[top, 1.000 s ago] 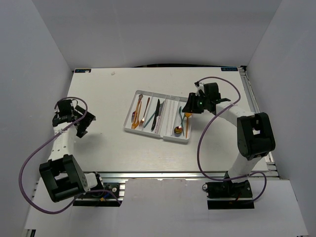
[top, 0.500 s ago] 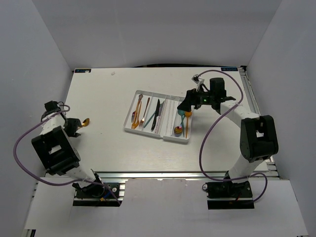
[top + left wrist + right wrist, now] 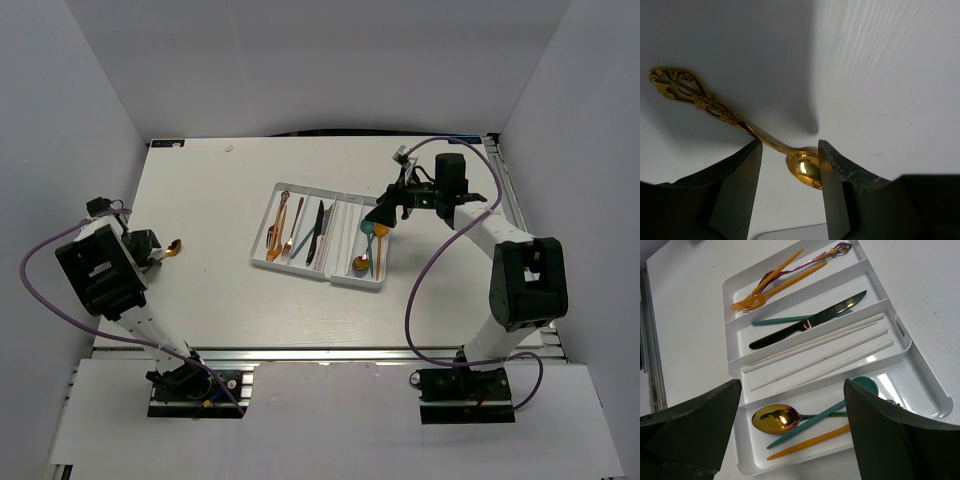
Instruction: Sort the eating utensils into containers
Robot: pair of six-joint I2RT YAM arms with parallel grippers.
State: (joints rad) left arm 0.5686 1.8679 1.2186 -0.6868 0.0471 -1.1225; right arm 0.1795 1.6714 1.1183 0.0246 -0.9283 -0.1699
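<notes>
A gold spoon (image 3: 172, 246) with an ornate handle lies at the table's far left. My left gripper (image 3: 148, 248) is closing on it: in the left wrist view the spoon (image 3: 740, 122) crosses the gap, bowl against the right finger (image 3: 837, 195), neck by the left. The white tray (image 3: 300, 268) sits mid-table with its four containers. They hold orange forks (image 3: 765, 290), black and teal knives (image 3: 805, 325), pale chopsticks (image 3: 825, 347), and an iridescent spoon (image 3: 775, 419) with a teal spoon (image 3: 860, 387). My right gripper (image 3: 382, 213) hovers open over the spoon compartment (image 3: 792, 437), holding nothing.
White walls close in the table on the left, back and right. The left arm's purple cable (image 3: 40, 290) loops over the near-left corner. An orange-yellow handle (image 3: 810, 442) lies beside the spoons. Both arm bases stand at the near edge.
My left arm swung to the far left edge and its jaws narrowed onto the gold spoon. My right gripper opened, left the teal spoon in the tray and rose.
</notes>
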